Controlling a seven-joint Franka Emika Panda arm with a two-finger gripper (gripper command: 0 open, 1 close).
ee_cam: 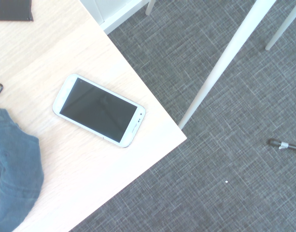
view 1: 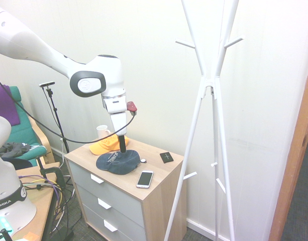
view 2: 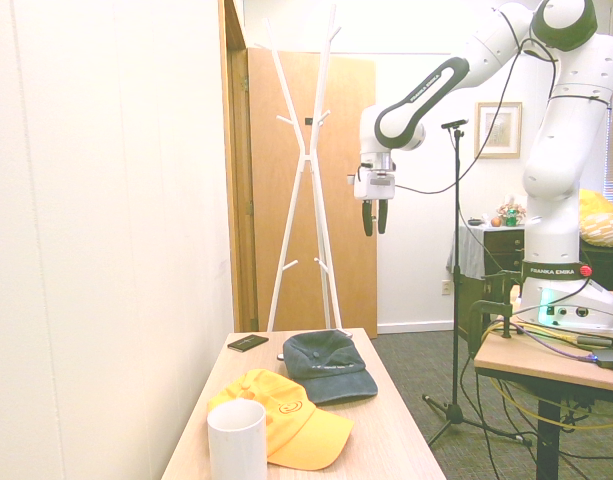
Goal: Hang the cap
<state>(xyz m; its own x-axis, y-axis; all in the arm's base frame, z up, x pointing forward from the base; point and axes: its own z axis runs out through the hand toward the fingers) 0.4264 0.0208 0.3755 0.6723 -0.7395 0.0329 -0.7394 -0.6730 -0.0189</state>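
- Above the dresser [view 1: 159, 173], upper middle of the second exterior view, my gripper [view 2: 374, 217] is hovering, fingers wide apart, gripping nothing.
- The cap [view 2: 328, 366] is lying low in that frame, below and left of my fingers, brim facing the camera, beside the yellow cap [view 2: 286, 418].

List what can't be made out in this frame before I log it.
- Lettering on the navy cap: too small to read in either exterior view.
- Most of the cap in the wrist view: cut off by the picture's edge; only part shows.
- Orange-yellow cap: partly hidden behind the gripper in the first exterior view.
- Coat rack top: cropped in the first exterior view.
- Black item near the phone: too small to identify.
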